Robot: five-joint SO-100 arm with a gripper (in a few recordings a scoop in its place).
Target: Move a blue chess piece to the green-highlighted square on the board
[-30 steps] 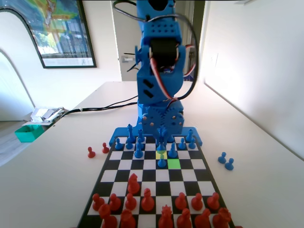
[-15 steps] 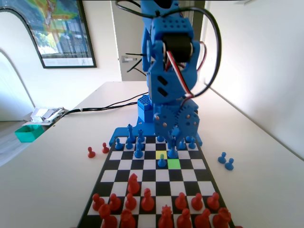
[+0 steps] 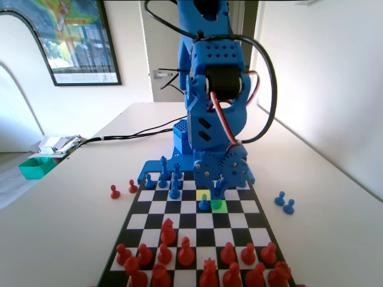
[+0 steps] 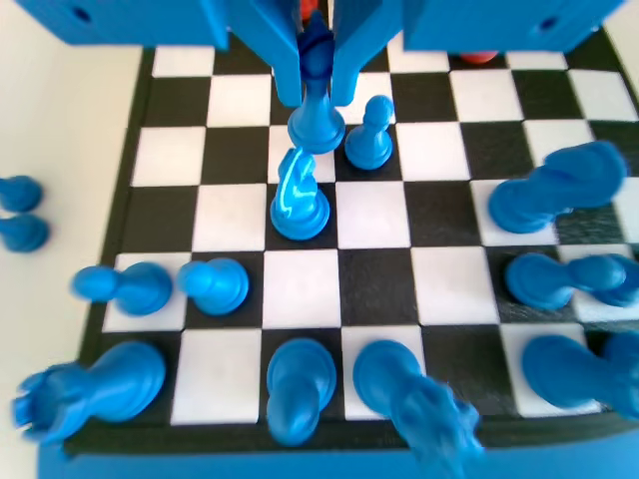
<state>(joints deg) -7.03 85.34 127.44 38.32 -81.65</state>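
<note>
Directly beneath the gripper [image 4: 317, 70], the blue chess piece [image 4: 316, 112] stands upright, head clamped between the jaws, over the green-highlighted square [image 3: 219, 206] of the board [image 3: 155, 220].

From my fixed view the hand [image 3: 218, 190] hangs low over the far half of the board [image 3: 152, 220], with a tall piece between its jaws above the highlighted square [image 3: 219, 206], and a pawn [image 3: 204, 202] stands just left of it. In my wrist view the held piece [image 4: 317, 105] sits at the top centre, a pawn [image 4: 371, 135] just right of it and another tall piece [image 4: 299, 196] directly below. On the bench [image 3: 323, 239], two pawns [image 3: 284, 202] sit off the board's right edge and two more [image 3: 122, 189] off its left, in the fixed view.
</note>
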